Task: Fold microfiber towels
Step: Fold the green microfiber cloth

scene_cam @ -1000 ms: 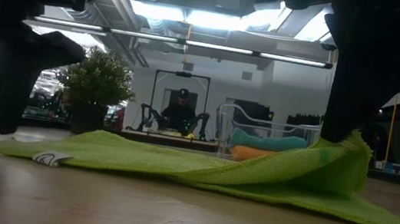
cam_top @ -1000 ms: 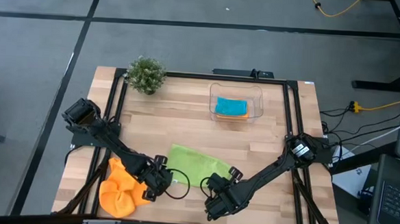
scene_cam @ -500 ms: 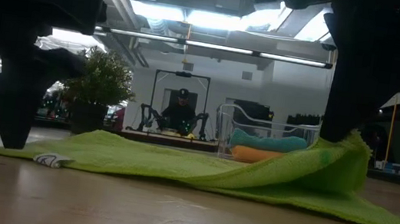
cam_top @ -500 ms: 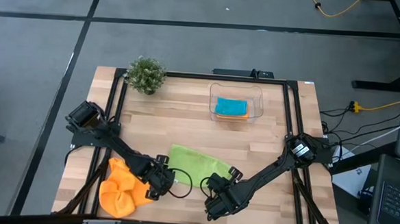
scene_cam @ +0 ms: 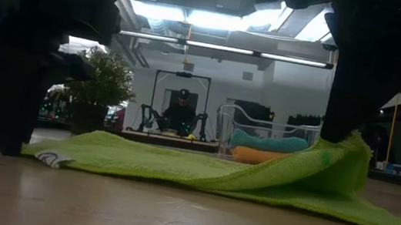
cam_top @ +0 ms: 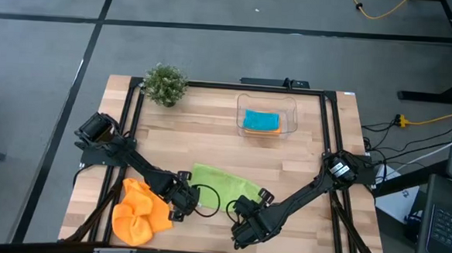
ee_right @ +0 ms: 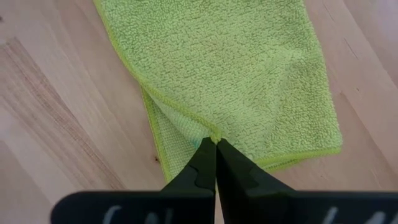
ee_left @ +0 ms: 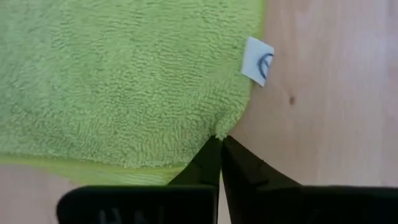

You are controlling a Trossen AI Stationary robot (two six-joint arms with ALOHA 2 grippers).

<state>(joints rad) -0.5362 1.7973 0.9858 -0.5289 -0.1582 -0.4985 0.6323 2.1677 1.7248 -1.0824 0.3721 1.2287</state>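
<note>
Near the front edge of the worktop (cam_top: pixel 211 122) lies the lime green towel (cam_top: pixel 217 185), spread almost flat. It looks soft, light and floppy, so it will bend anywhere and sag if only one corner is lifted. Corners are the best places to hold it. The right gripper (ee_right: pixel 216 142) is pinched tight on one corner, which is lifted a little. The left gripper (ee_left: pixel 219 138) has its tips pressed together at the towel's edge by the white tag (ee_left: pixel 257 60), and seems to nip it. An orange towel (cam_top: pixel 138 214) sits bunched up just beside the left arm and could get bumped. Well apart at the back are a clear tub (cam_top: pixel 267 115) with a blue towel (cam_top: pixel 260 119) inside and a small plant (cam_top: pixel 165 84).
</note>
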